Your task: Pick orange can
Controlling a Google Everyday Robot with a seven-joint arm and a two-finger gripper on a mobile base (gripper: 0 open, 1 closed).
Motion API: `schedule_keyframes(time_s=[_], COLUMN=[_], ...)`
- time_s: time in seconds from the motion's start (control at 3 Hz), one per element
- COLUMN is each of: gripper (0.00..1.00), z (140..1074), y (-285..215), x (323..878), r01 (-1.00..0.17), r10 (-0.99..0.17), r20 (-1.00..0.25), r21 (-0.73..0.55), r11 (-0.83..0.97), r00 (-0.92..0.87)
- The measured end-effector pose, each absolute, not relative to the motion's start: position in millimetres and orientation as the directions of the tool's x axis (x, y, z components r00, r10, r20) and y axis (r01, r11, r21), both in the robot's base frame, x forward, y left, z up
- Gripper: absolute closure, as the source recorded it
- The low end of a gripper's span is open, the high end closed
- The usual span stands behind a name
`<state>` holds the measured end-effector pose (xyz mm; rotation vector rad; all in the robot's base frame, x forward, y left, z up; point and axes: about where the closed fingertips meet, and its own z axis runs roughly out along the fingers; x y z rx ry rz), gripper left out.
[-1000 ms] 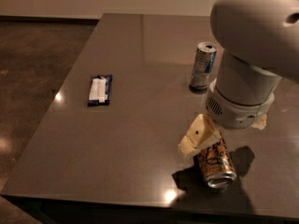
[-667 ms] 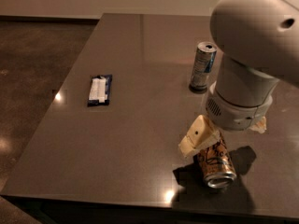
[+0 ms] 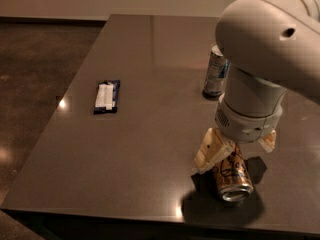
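The orange can [image 3: 233,176] lies on its side near the table's front right edge, silver end facing the camera, with an orange-gold body and dark lettering. My gripper [image 3: 237,150] hangs from the large white arm [image 3: 270,44] directly over the can's far end. Its cream fingers [image 3: 209,154] stand on either side of the can: the left one is against the can, the right one a little apart from it. The gripper looks open. The can rests on the table.
A slim silver-blue can [image 3: 216,72] stands upright behind the arm, partly hidden by it. A dark blue and white snack bar [image 3: 106,96] lies at the left of the brown table [image 3: 150,134]. The table's front edge is close to the orange can.
The gripper has sunk slightly around the orange can. The can and the other objects have not moved.
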<state>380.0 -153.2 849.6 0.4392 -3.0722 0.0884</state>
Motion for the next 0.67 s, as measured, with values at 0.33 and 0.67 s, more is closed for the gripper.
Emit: schedule_keyframes(time_s=[0.33, 0.67], gripper=[0.4, 0.64], z=[845.8, 847.3], y=[-148.3, -142.7], x=[380.7, 382.0], r01=[-0.291, -0.319], r10=[-0.289, -0.318], r20=[0.058, 0.061], r21=[-0.041, -0.024], r11=[0.956, 0.947], r00=[-0.956, -0.946])
